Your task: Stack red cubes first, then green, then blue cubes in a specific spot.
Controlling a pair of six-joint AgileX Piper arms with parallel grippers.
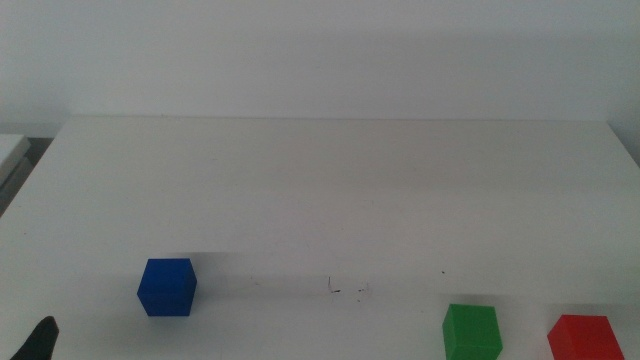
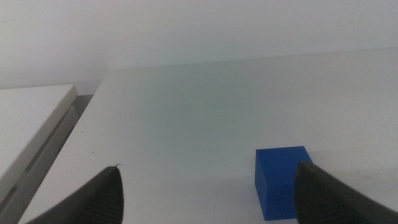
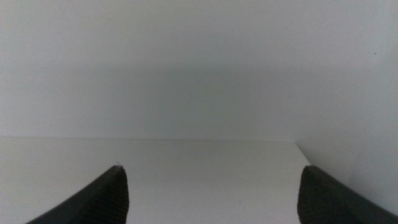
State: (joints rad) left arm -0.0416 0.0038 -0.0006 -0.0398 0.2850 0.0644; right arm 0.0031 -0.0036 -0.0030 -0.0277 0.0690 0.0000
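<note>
The red cube (image 1: 584,337) sits at the table's front right, with the green cube (image 1: 471,331) just left of it. The blue cube (image 1: 167,287) rests at the front left and also shows in the left wrist view as the blue cube (image 2: 283,181), partly behind one jaw. Faint pen marks of the specific spot (image 1: 349,289) lie between the blue and green cubes. My left gripper (image 2: 208,186) is open, near the front left corner, a short way back from the blue cube. My right gripper (image 3: 211,190) is open, facing bare table and wall, out of the middle view.
A white table (image 1: 340,190) runs back to a plain wall. A lower white surface (image 2: 31,124) adjoins the table's left edge across a dark gap. A dark tip of the left gripper (image 1: 38,340) pokes in at the bottom left corner.
</note>
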